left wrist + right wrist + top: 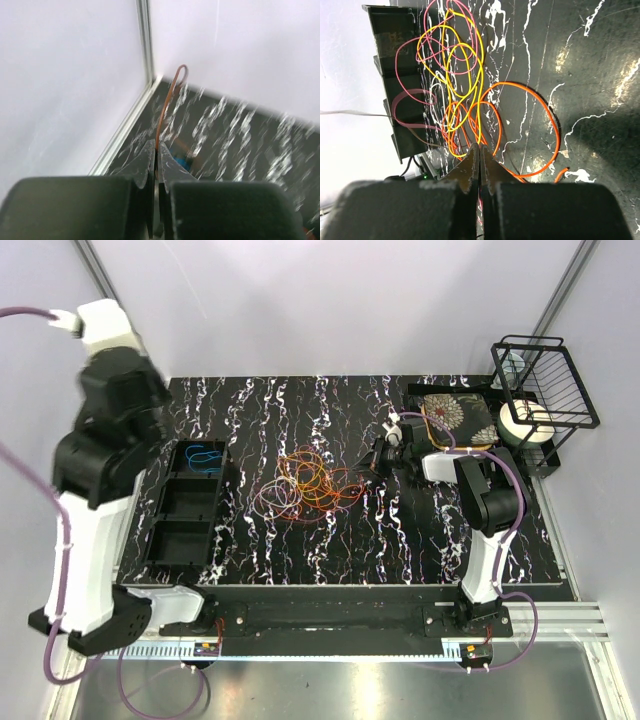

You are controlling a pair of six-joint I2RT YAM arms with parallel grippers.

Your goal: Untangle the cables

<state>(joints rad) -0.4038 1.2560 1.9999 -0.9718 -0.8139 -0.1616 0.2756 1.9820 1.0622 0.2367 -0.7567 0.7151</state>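
Observation:
A tangle of thin cables (310, 485) in orange, yellow, red and pale violet lies at the middle of the black marbled table. My right gripper (385, 455) is at the tangle's right edge. In the right wrist view it (480, 147) is shut, with orange and yellow strands (470, 100) running into its tips. My left arm (110, 390) is raised high at the far left. My left gripper (157, 145) is shut on a thin brown-orange cable (167, 102) that curves upward. A blue cable (203, 455) lies in the far compartment of the black tray (165, 510).
The tray has three compartments and stands at the left. A floral box (455, 418), a white roll (527, 423) and a black wire basket (545, 380) stand at the back right. White walls with metal posts enclose the table.

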